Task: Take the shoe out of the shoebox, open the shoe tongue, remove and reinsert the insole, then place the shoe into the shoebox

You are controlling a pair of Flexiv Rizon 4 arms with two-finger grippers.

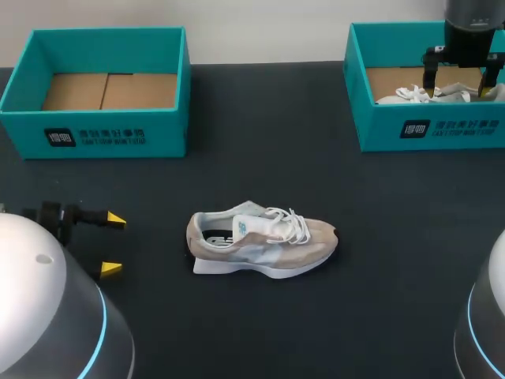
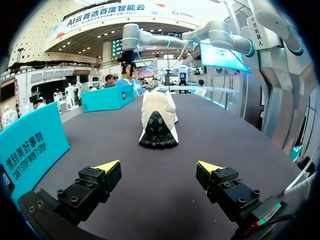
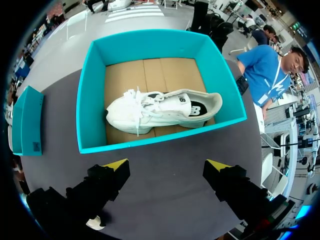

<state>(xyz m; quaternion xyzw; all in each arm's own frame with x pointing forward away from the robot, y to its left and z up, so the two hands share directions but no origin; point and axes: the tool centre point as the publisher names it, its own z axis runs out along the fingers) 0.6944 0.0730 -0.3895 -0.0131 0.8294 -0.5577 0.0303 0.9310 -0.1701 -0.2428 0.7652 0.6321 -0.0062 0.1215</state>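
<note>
Two teal shoeboxes stand on the dark worktop (image 1: 316, 332): the left shoebox (image 1: 95, 134) in the upper left of the frame, showing its cardboard floor, and the right shoebox (image 1: 442, 130) in the upper right. A beige shoe (image 1: 264, 243) stands upright on its sole in the middle of the frame, outside both boxes, with its toe toward the right and its heel toward the left. A white shoe (image 1: 410, 95) lies inside the right shoebox.

The left arm (image 1: 47, 300) comes in at the lower left. The left jaws are released, the yellow fingertips (image 1: 116, 219) wide apart with nothing between them, well to the left of the beige shoe. In the left wrist view the beige shoe (image 2: 159, 120) sits ahead of those jaws, heel facing them and well apart.

The right arm (image 1: 472, 31) hangs over the right shoebox. The right jaws are likewise released and grasp nothing. In the right wrist view the white shoe (image 3: 160, 109) lies on the box's cardboard floor, ahead of the spread fingertips (image 3: 117, 165) and clear of them.
</note>
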